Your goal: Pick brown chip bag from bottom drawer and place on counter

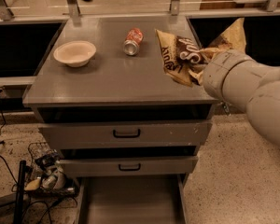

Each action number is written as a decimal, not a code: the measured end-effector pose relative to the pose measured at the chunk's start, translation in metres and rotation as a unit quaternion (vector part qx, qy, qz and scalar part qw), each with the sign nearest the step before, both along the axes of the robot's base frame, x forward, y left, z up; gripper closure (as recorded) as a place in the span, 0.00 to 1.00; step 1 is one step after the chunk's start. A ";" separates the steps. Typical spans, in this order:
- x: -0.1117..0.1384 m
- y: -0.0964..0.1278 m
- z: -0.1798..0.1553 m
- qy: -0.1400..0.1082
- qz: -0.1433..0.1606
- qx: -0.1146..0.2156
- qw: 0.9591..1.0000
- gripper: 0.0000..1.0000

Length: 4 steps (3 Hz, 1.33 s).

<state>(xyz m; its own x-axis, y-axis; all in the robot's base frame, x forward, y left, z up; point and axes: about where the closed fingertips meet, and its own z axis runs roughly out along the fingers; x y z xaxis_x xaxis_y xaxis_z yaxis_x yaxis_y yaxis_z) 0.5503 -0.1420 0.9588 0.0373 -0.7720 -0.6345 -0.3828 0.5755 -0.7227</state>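
Note:
The brown chip bag [178,55], crinkled with white lettering, hangs tilted over the right side of the counter [112,80]. My gripper [200,68] is at the bag's right side, shut on it and mostly hidden behind the pale wrist. The bag's tan end sticks up past the counter's right edge. Below, the bottom drawer [130,200] stands pulled out, a shallow grey tray with nothing showing in it.
A cream bowl [74,53] sits on the counter's left part and a red soda can [132,41] lies on its side near the back middle. Two upper drawers with black handles are partly open. A wire basket with clutter [49,171] and cables lie on the floor at left.

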 end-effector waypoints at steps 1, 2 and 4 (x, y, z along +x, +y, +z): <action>0.005 0.000 0.000 0.000 0.002 0.000 1.000 1.00; 0.025 0.008 0.006 -0.007 0.013 0.000 1.000 1.00; 0.048 0.095 -0.016 0.028 0.110 -0.036 0.993 1.00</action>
